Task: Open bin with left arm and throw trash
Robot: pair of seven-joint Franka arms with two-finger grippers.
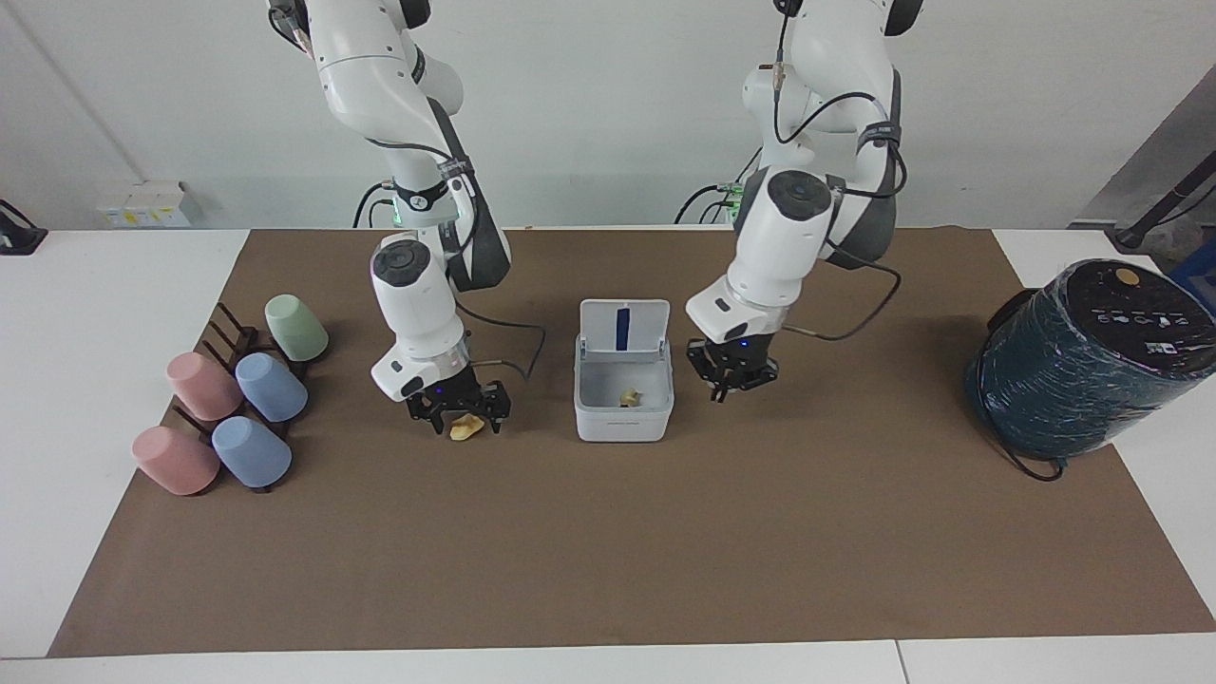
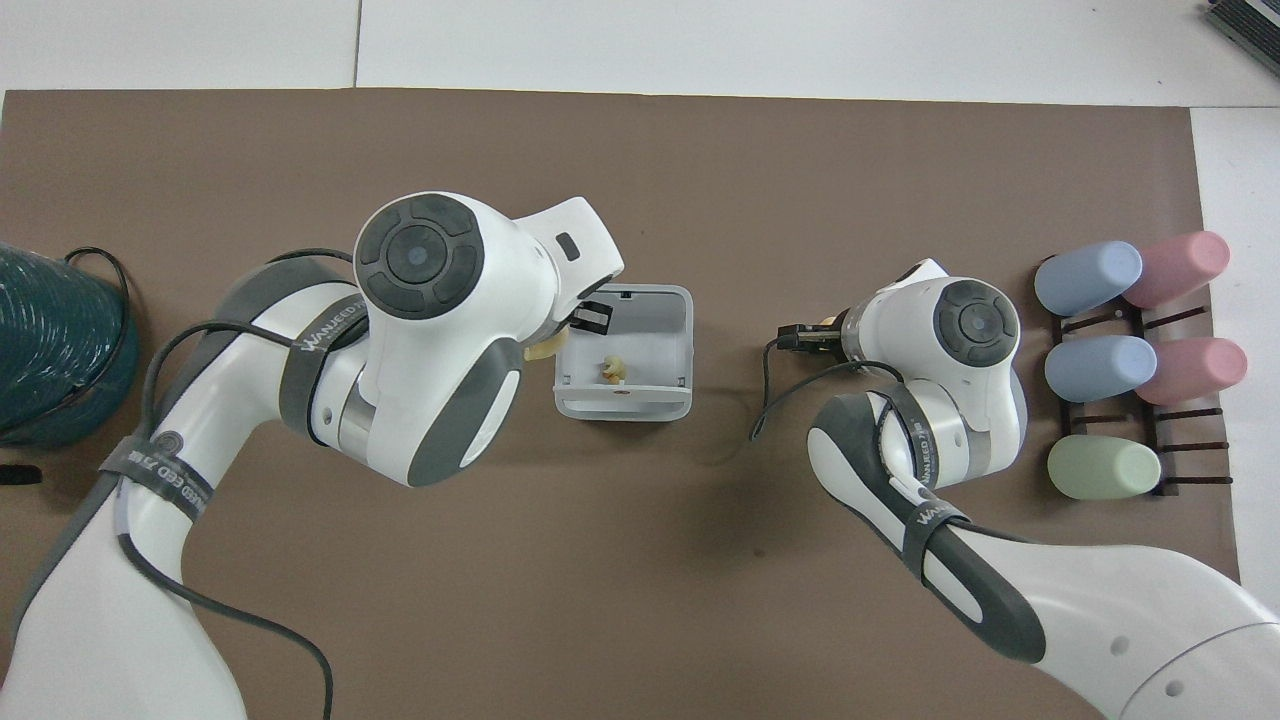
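Hovering beside the open bin point(image 1: 623, 397), my left gripper point(image 1: 733, 375) pinches a light, crushable peel scrap point(image 2: 541, 349); my right gripper point(image 1: 458, 414) straddles another scrap point(image 1: 465, 428), spread wide.

Two glossy white jointed arms are seen, the left arm point(image 1: 817, 180) and the right arm point(image 1: 418, 218), each capped with dark grey discs, trailed by black cable, banded with lettered grey straps, and lit green at the base.

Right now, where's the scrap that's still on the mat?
The yellow scrap lies beside the open bin, toward the right arm's end, under the right gripper.
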